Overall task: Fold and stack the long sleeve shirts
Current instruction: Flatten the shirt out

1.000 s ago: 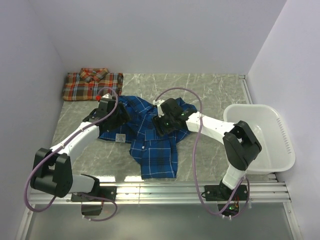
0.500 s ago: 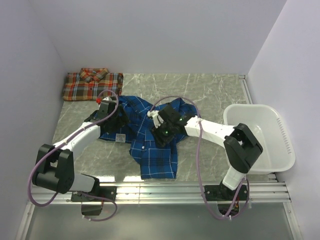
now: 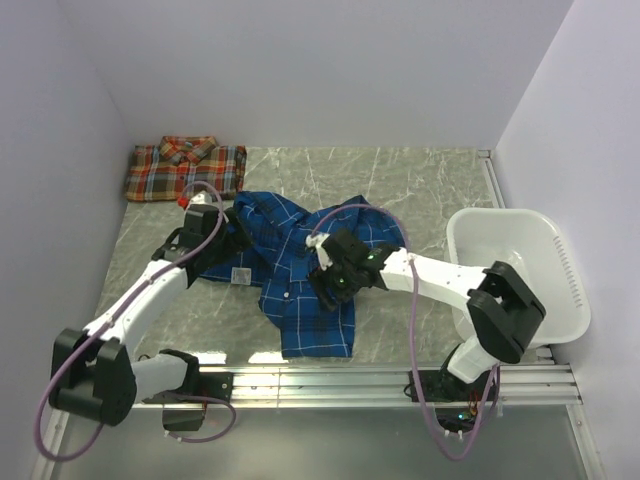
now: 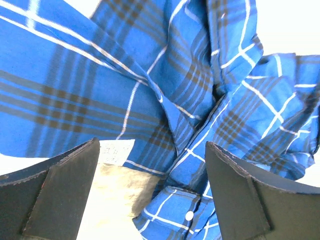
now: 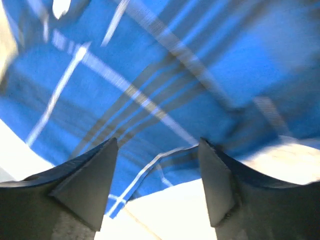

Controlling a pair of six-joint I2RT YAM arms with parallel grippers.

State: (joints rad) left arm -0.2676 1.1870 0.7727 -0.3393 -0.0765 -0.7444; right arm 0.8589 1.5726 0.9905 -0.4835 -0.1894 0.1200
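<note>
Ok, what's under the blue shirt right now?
Around the blue shirt only the marble table shows, plus one patch below its label. Anything beneath the bunched cloth is covered; I cannot tell.

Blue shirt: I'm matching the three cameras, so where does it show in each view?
Top external: blue shirt lies crumpled at mid-table.
Left wrist: the shirt fills most of the picture.
Right wrist: the shirt, blurred, fills the upper part.
Shared landmark: the pale table showing just past the shirt's edge.
</note>
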